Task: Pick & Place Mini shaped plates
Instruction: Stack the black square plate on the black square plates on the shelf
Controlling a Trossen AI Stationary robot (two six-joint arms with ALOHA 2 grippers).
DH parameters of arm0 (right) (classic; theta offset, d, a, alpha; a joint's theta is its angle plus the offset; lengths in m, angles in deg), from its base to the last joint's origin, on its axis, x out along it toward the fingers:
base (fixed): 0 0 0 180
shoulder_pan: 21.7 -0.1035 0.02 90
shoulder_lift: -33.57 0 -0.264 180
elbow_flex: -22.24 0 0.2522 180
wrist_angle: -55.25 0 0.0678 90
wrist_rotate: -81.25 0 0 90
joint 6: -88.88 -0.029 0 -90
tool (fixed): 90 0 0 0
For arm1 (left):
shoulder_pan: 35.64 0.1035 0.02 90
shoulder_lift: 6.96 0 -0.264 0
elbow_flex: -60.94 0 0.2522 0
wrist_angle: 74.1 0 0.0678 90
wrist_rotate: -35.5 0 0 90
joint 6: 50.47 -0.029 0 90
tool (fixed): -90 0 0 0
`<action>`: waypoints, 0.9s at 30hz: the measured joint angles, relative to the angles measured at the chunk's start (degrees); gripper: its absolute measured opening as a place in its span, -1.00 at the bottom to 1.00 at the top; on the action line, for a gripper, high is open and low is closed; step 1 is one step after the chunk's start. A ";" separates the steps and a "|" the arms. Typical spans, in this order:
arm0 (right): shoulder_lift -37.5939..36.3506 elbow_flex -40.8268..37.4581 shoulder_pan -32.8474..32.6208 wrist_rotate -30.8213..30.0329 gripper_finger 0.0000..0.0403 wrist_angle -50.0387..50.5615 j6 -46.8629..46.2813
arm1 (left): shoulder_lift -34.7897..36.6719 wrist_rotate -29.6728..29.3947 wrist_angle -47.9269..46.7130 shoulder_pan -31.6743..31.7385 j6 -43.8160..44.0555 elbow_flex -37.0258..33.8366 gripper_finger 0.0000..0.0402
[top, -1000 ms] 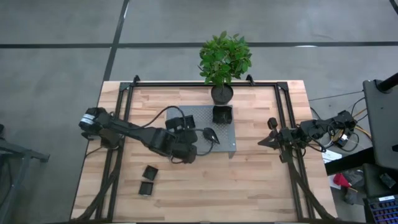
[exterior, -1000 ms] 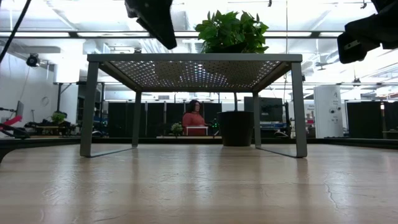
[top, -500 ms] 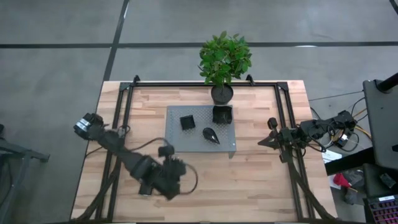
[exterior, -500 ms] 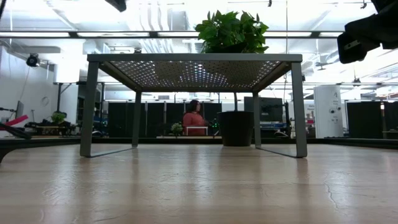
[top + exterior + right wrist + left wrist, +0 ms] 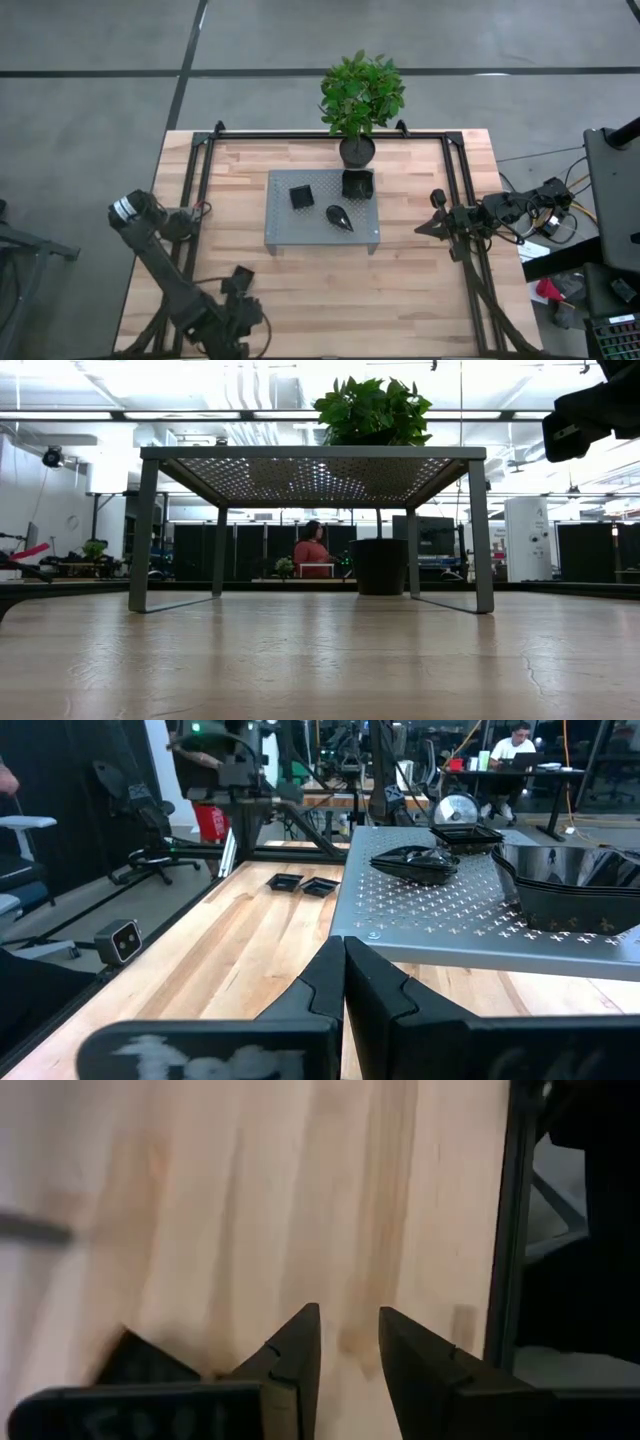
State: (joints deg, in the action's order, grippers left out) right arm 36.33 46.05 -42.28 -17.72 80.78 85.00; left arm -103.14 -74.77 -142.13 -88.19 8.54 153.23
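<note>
Black left gripper (image 5: 345, 1342) — moved off platform (image 5: 285, 232), empty

no readable text, labels or numbers except faint white lettering on the grippers

Table (image 5: 420, 280): pale wood planks, smooth, faintly sheened. Platform (image 5: 300, 225): grey perforated metal, matt. Small plates (image 5: 415, 863): black, glossy, plastic-looking. Table frame (image 5: 300, 136): black metal rails. Right gripper (image 5: 345, 982): dark matt plastic fingers.
</note>
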 joint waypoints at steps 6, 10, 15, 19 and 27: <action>0.00 0.00 -0.02 -0.01 -0.96 0.00 0.00 | -0.02 0.06 8.22 -3.74 4.87 -6.20 -0.51; 0.00 0.00 0.00 -0.02 -0.96 0.00 0.00 | -0.02 0.20 12.29 -4.71 5.58 -8.88 -0.52; 0.01 0.00 0.00 -0.02 -0.96 0.00 -0.02 | -0.02 3.45 13.37 -5.66 5.67 -11.44 -0.54; 0.01 0.00 -0.01 0.01 -0.96 0.00 -0.02 | -0.02 7.81 13.40 -6.06 5.72 -13.44 -0.56; 0.00 0.01 -0.01 -0.02 -0.96 -0.01 -0.17 | -0.02 8.79 13.14 -6.07 6.15 -16.24 -0.56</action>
State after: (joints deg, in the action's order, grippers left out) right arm 36.33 46.05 -42.29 -17.74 80.77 84.84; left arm -103.16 -65.98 -128.99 -94.27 14.69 136.99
